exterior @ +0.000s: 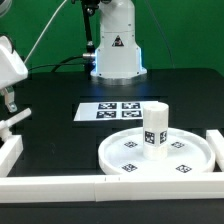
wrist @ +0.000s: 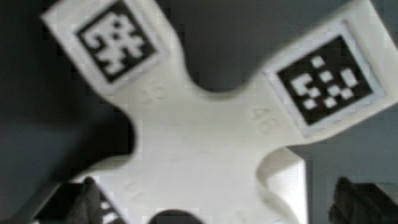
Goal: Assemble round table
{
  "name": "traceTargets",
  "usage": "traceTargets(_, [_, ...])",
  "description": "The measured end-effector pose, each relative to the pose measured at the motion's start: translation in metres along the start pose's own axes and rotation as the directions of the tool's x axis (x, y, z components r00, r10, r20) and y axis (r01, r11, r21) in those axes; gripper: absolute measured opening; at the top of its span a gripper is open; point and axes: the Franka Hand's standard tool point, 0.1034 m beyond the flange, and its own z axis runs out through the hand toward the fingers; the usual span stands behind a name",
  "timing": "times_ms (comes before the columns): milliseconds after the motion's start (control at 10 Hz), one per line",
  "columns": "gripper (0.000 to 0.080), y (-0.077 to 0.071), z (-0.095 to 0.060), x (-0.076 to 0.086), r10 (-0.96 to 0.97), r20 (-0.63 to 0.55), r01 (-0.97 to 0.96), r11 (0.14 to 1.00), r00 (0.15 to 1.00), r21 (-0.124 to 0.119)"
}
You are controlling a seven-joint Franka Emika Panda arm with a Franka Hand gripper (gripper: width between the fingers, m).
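Note:
The cross-shaped foot [wrist: 205, 120] fills the wrist view, white, with a black-and-white tag on each of two arms. My gripper [wrist: 222, 205] stands open astride it: one dark finger [wrist: 80, 200] is at the foot's edge, while the other finger [wrist: 365, 200] stands clear of it. In the exterior view the gripper [exterior: 8, 103] is at the far left edge, just above a white arm of the foot [exterior: 16, 119]. The round disc [exterior: 110, 150] lies at the exterior view's lower right. On its middle the short cylinder leg [exterior: 155, 128] stands upright.
The marker board [exterior: 115, 110] lies flat in the middle of the black table. White border bars run along the near edge [exterior: 50, 183], the exterior view's right [exterior: 215, 148] and its left [exterior: 8, 152]. The robot's base [exterior: 117, 50] stands at the back.

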Motion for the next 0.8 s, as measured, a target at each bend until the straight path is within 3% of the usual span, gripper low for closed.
traceTargets(800, [0.0649, 0.012, 0.014, -0.015, 0.020, 0.025, -0.020, 1.000, 0.999, -0.007])
